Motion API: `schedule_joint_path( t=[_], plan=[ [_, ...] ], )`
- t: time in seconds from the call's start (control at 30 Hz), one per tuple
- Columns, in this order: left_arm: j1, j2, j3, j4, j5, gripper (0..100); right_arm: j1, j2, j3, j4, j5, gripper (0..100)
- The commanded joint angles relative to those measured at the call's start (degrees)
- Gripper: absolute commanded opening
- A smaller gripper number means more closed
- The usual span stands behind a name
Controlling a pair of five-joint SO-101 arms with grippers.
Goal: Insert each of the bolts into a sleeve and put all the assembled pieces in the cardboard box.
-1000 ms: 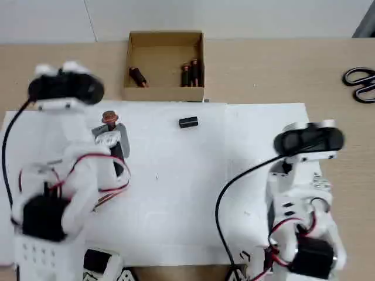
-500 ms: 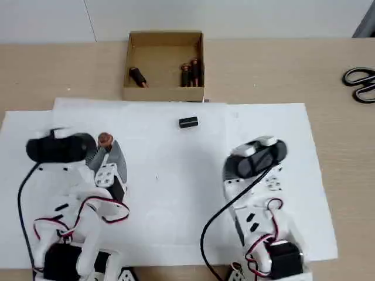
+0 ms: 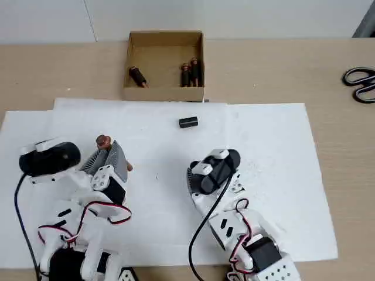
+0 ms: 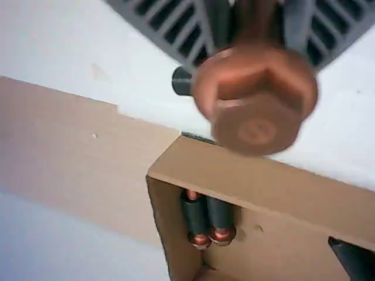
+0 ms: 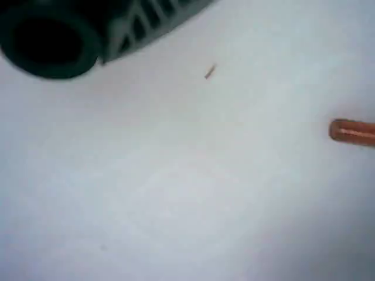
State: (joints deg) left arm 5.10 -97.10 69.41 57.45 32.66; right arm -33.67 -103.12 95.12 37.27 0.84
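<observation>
a: how is the desk (image 3: 328, 64) laid out, and where is there room to move?
b: a white paper sheet (image 3: 275, 152) covers the near half. bare wood runs along the far edge and down the right edge. open sheet lies between the two grippers and out toward the right edge.

a: what sits at the edges?
b: the cardboard box (image 3: 164, 93) is at the far edge, left of the middle, with its near wall just beyond the sheet. the scissors (image 3: 360, 84) lie at the right edge, well apart from everything else.

a: what's in the box?
b: three assembled pieces. one (image 3: 137, 76) is on the box's left side and a pair (image 3: 190, 73) lies side by side on its right. the left wrist view shows that pair lengthwise.

a: and the loose parts?
b: one black sleeve (image 3: 188, 122) lies on the sheet just short of the box. the left gripper (image 3: 110, 153), toward the near left corner, is clamped on the copper bolt (image 3: 104, 141). the bolt's head looms large in the left wrist view (image 4: 255, 99).

a: and the right gripper (image 3: 195, 171)?
b: it's over the middle of the sheet, and i can't tell how its jaws stand. its wrist view shows a black tube mouth (image 5: 47, 41) close up and the bolt's tip (image 5: 351, 132) farther off.
</observation>
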Motion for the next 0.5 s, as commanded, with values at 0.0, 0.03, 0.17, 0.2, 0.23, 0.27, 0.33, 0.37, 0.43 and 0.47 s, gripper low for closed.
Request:
schedule_joint_path(
  t=[0.0, 0.03, 0.17, 0.2, 0.23, 0.27, 0.33, 0.37, 0.43, 0.47],
  plan=[
    [0.18, -0.7, -0.13, -1.67, 1.32, 0, -2.42, -0.75, 0.79, -5.05, 1.58, 0.3],
    [0.79, -0.7, -0.13, -1.67, 1.32, 0, -3.3, -0.75, 1.14, -5.41, 3.16, 0.3],
    [6.07, -0.7, -0.04, -1.76, 1.32, 0, -6.99, -0.75, 1.32, -5.58, 6.07, 0.3],
    [7.47, -0.7, 0.13, -1.85, 1.32, 0, -7.69, -0.75, 1.32, -5.67, 6.07, 0.3],
    [8.79, -0.7, 0.13, -1.85, 1.32, 0, -8.31, -0.75, 1.23, -5.67, 6.07, 0.3],
    [9.67, -0.7, 0.13, -2.37, 1.32, 0, -8.92, -0.75, 1.23, -5.67, 6.07, 0.3],
    [10.46, -0.53, 0.13, -4.13, 1.32, 0, -9.8, -0.75, 1.23, -5.67, 6.07, 0.3],
    [10.64, -0.44, 0.13, -5.36, 1.32, 0, -10.15, -0.75, 1.23, -5.67, 6.07, 0.3],
    [10.64, -0.35, 0.22, -7.3, 1.32, 0, -10.77, -0.75, 1.23, -5.67, 6.07, 0.3],
    [10.64, -0.35, 0.84, -8.0, 1.32, 0, -11.03, -0.75, 1.23, -5.67, 6.07, 0.3]
  ],
)
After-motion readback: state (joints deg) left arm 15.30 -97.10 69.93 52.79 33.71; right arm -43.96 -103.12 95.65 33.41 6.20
